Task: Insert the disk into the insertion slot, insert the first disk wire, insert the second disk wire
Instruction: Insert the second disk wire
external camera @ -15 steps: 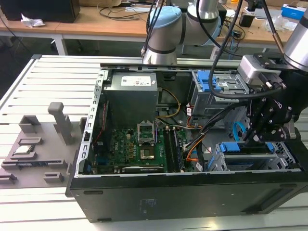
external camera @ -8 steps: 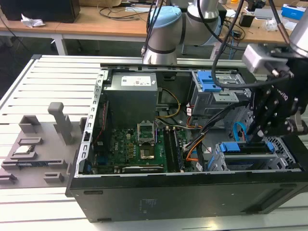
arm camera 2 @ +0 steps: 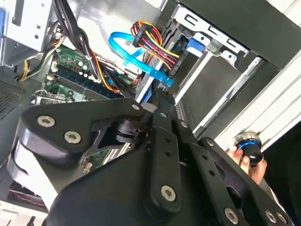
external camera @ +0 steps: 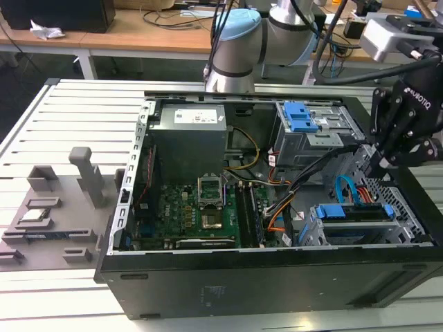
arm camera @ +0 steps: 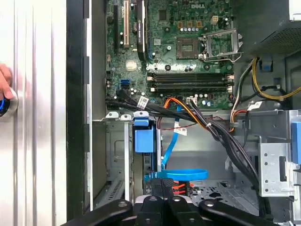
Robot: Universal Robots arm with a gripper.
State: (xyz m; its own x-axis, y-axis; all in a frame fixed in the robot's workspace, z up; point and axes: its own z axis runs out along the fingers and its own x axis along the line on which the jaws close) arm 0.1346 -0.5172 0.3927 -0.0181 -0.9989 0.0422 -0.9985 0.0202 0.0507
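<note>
With the disk [external camera: 360, 213] already seated in the insertion slot [external camera: 408, 225], my gripper [arm camera: 162, 195] hangs over its wire end, fingers apparently pressed together, and a skewed push could bend the blue cable's [arm camera: 176, 174] plug.

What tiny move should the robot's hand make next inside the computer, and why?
Probably a small push toward the disk's end, I'd guess. The disk in its blue carrier already sits in the insertion slot, and the gripper hangs right at the looped blue cable beside it, so that wire looks like the thing being worked on.
</note>
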